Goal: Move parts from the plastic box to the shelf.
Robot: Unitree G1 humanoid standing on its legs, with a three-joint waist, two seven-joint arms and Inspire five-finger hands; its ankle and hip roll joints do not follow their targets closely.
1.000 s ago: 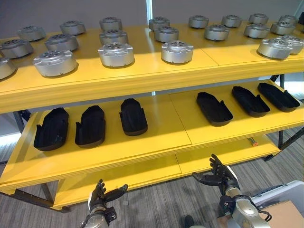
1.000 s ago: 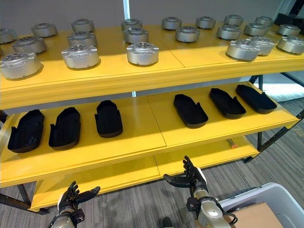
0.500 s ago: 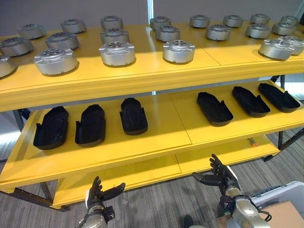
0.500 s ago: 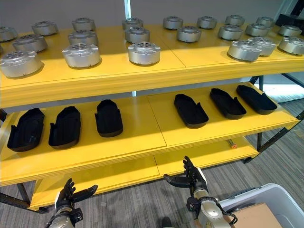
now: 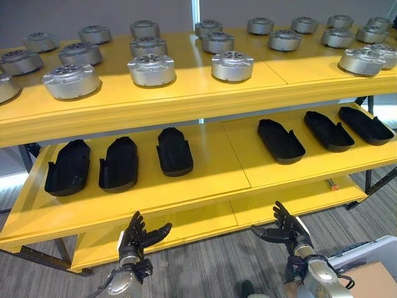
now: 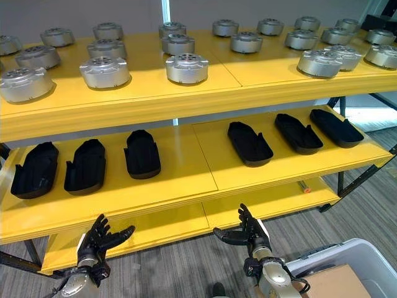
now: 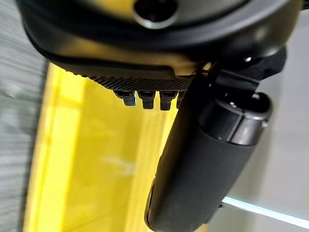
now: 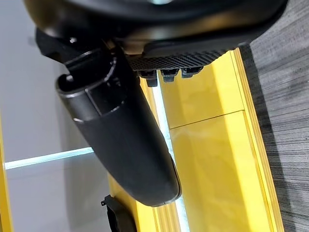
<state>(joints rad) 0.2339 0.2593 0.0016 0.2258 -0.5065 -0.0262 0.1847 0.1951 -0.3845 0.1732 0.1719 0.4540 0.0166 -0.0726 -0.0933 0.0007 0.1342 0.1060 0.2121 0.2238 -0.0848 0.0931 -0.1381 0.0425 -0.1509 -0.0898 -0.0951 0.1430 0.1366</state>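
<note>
**Both hands empty in front of a well-stocked shelf**

Nearest the robot, the left hand [image 5: 138, 234] and the right hand [image 5: 282, 228] hang low over the grey carpet with fingers spread and straight, holding nothing. At the near right corner sits the plastic box [image 6: 347, 257], its pale rim showing with a brown cardboard sheet [image 6: 335, 279] lying in it; whether parts remain under that sheet cannot be told. A reach into it blind could close on the cardboard instead of a part.

Just beyond the hands is the bottom board of the yellow shelf [image 5: 186, 93], and a small orange object [image 5: 330, 184] lies on it to the right. Raising either hand straight up from here risks knocking the front edge of the middle board.

On that middle board, three black moulded parts [image 5: 121, 164] lie at the left and three more [image 5: 280, 141] at the right, with a bare stretch between them. A part set down carelessly there could nudge a neighbour.

Farthest, the top board carries many silver round parts [image 5: 151, 69] in rows; crowded spacing leaves little room, so one pushed in could shove another.
</note>
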